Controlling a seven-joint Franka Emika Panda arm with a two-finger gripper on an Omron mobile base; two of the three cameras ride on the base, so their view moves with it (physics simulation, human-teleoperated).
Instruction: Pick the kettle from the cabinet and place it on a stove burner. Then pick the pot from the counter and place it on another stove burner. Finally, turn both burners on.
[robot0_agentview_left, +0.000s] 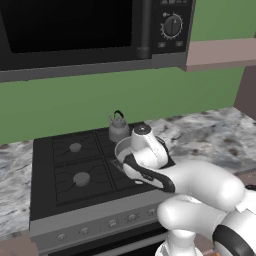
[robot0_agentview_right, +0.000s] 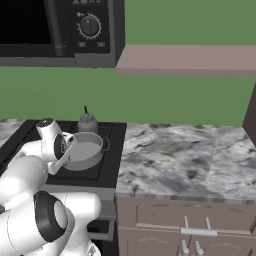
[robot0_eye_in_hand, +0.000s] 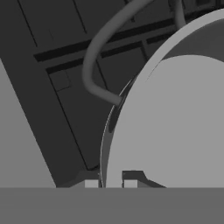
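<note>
End effector (robot0_eye_in_hand: 110, 183) pinched on pot (robot0_agentview_right: 85, 150) rim, pot over front-right burner, kettle (robot0_agentview_left: 119, 128) at its 12 o'clock. Pot likely rigid, slick metal, off-balance held by thin rim.

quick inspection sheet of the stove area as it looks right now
surface: black cooktop with grates, set in the marbled counter
job's things: kettle upright on the rear right burner; pot over the front right burner, lidless; two left burners bare
clutter: nothing seen
grippers: gripper shut on the pot rim, one finger on each side of the wall in the hand view
cables: nothing seen
surroundings: black microwave with a dial above the stove, mauve cabinet slab to its right, green wall, grey knobs along the stove front
</note>
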